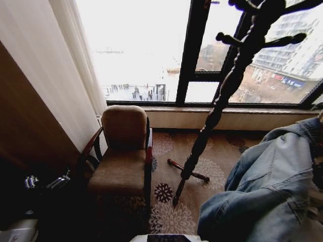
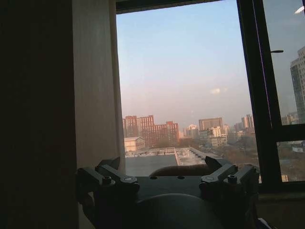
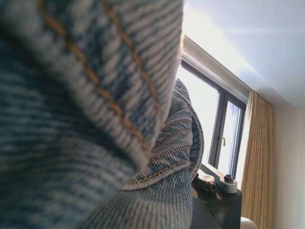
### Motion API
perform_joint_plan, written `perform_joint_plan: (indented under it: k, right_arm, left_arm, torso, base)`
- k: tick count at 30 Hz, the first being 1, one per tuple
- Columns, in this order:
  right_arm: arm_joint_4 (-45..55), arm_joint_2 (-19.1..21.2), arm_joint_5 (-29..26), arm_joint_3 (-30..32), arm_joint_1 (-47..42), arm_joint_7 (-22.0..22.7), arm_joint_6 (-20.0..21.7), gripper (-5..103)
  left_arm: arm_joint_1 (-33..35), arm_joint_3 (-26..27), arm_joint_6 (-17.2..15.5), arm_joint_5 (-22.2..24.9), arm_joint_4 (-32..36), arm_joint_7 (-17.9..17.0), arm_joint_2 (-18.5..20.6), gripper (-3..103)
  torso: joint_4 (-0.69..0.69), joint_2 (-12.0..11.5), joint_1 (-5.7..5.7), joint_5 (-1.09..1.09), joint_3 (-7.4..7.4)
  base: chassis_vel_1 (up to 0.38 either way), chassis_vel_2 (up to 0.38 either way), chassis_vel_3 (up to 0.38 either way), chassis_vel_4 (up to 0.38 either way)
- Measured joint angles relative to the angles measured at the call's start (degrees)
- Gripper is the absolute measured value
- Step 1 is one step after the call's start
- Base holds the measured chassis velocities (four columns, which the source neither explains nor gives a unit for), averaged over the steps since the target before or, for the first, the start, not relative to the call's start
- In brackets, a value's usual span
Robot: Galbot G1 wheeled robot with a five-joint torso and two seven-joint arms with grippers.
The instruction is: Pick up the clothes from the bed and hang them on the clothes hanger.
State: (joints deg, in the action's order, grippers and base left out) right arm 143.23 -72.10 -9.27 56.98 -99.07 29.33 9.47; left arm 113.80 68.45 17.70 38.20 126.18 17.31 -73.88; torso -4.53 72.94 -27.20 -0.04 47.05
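Lower right of the head view, the denim jacket point(image 1: 267, 186) hangs bunched and off the bed, evidently carried by the right gripper point(image 3: 217, 191); whether its jaws pinch cloth I cannot tell. The left gripper point(image 2: 167, 179) hovers with jaws wide and empty. Farther off stands a dark coat stand point(image 1: 222, 96). A weak grasp could let the heavy fabric slip to the carpet point(image 1: 166, 201), or a sleeve could snag the stand's pegs.

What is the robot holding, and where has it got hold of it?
The denim jacket hangs at the robot's right; the exact spot gripped is hidden by cloth. The left gripper holds nothing.
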Motion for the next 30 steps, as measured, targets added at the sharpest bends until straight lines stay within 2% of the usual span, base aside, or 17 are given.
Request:
perform_joint_plan:
  k: [11,13,15,18,27,30]
  right_arm:
    - [0.01,2.15,-0.31,0.69,-0.63,-1.05,0.21,22]
    - [0.01,3.18,-0.27,0.91,-0.78,-1.52,0.27,22]
    - [0.01,6.36,-0.22,1.35,-0.76,-2.24,0.56,22]
    - [0.01,8.47,-0.1,1.37,-0.63,-2.75,0.72,22]
    - [0.03,11.81,0.81,-0.39,-0.23,-4.85,1.1,22]
    - [0.03,14.85,0.18,0.04,0.6,-5.44,1.67,22]
  left_arm:
    - [0.0,0.0,0.0,0.0,0.0,0.0,0.0,100]
    - [0.0,0.0,0.0,0.0,0.0,0.0,0.0,100]
    - [-0.01,0.0,0.0,0.0,0.0,-0.01,0.01,100]
    - [0.0,0.0,0.0,0.0,0.0,-0.01,0.0,100]
    - [0.02,0.0,0.0,0.0,0.01,-0.01,-0.01,100]
    - [0.01,0.0,0.0,0.0,0.0,0.0,-0.01,100]
  torso:
    - [0.02,-0.01,-0.01,0.06,0.01]
    - [0.0,-0.01,-0.03,0.05,0.01]
    - [0.03,-0.02,-0.06,0.03,0.03]
    - [0.05,-0.03,-0.06,0.04,0.03]
    - [0.01,0.04,0.12,0.06,-0.03]
    - [0.02,0.01,0.02,0.04,0.0]
  base:
    - [-0.227,0.233,0.235,-0.228]
    - [-0.163,0.167,0.189,-0.135]
    - [-0.09,0.073,0.073,-0.085]
    - [-0.03,0.014,0.009,-0.012]
    - [0.005,-0.014,-0.009,0.008]
    - [0.0,0.0,0.0,0.0]
